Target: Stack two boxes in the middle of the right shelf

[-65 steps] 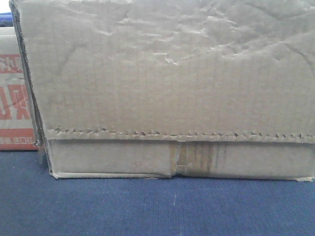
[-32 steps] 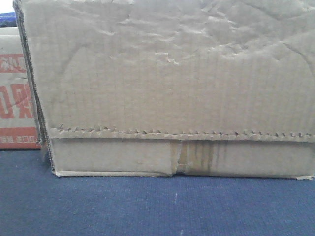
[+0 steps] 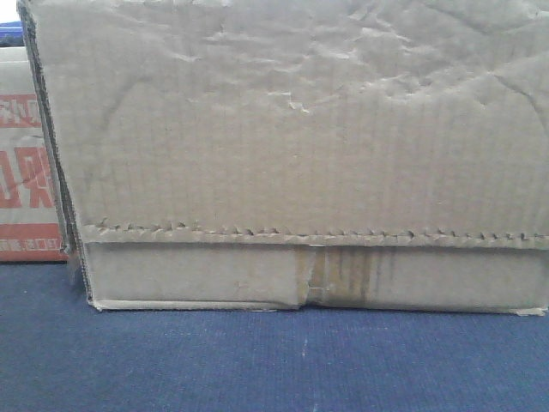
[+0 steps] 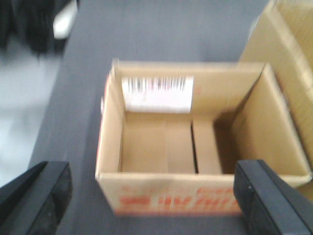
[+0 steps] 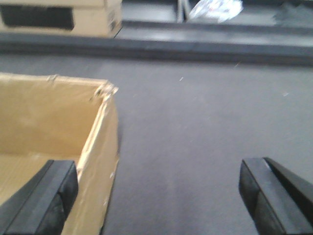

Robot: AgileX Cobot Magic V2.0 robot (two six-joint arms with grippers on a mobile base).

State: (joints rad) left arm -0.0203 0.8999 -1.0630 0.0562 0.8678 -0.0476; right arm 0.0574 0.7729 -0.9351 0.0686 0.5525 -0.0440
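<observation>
A large plain brown carton (image 3: 300, 154) fills the front view, with a wrinkled face, a serrated flap edge and a tape strip at the bottom seam. It stands on a dark blue surface (image 3: 274, 360). My left gripper (image 4: 154, 196) is open and hovers over a smaller open-topped box (image 4: 171, 147) with red print and a barcode label. The brown carton's side (image 4: 293, 73) shows at the right. My right gripper (image 5: 156, 191) is open and empty, its left finger (image 5: 49, 196) over the open carton's inside, the carton's right wall (image 5: 100, 161) between the fingers. The steel shelf is out of view.
In the front view the red-printed box (image 3: 26, 180) stands left of and behind the carton. In the left wrist view the surface's left edge (image 4: 51, 117) drops to a pale floor. Far off in the right wrist view are another box (image 5: 63, 17), a dark ledge (image 5: 195, 49) and a plastic bag (image 5: 215, 10).
The front view shifted slightly sideways and came back. The carton sits where it was.
</observation>
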